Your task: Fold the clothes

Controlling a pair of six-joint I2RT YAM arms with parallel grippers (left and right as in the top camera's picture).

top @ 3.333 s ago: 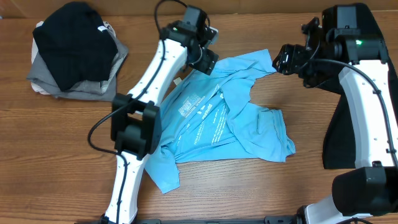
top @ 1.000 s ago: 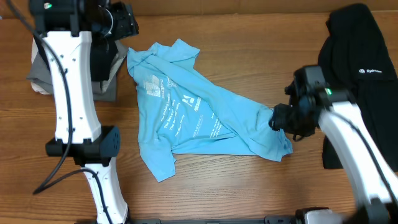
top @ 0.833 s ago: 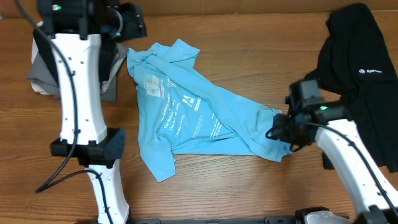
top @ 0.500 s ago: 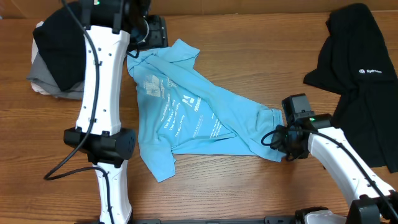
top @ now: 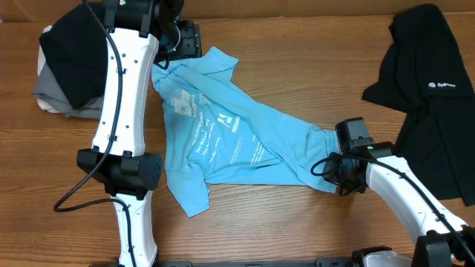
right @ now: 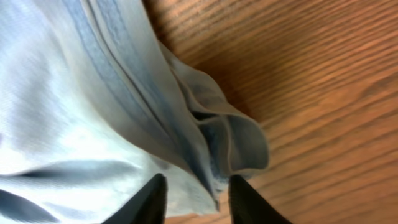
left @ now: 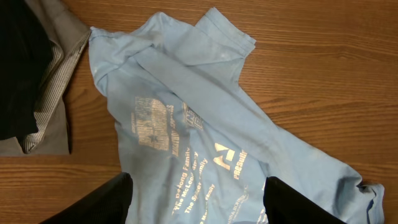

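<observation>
1. The blue T-shirt [top: 230,141] lies rumpled across the middle of the table [top: 297,44], running on a slant from upper left to lower right.
2. The left wrist view shows it print-side up [left: 205,143]: a block of white text, a bold "M"-like mark and rows of small lines. The word "Family" can be made out in several of them, and the rest is too small to read.
3. The left gripper [top: 182,41] hangs over the shirt's upper left end, clear of the cloth.
4. Its fingers [left: 93,202] stand wide apart at the bottom of its own view, with nothing between them.
5. The right gripper [top: 338,174] is down at the shirt's lower right corner.
6. Up close, its fingers [right: 146,199] are set narrow but not closed. They straddle a folded hem of the shirt [right: 211,143], and bare wood [right: 311,93] shows just beside that fold.
7. A black garment [top: 438,96] is draped at the right edge, well apart from the shirt. Its small white logo [top: 443,85] is too fine to read.
8. A pile [top: 70,70] sits at the far left, black cloth on top of grey. The left wrist view catches a striped grey edge [left: 53,106] of it just beside the shirt's sleeve.
</observation>
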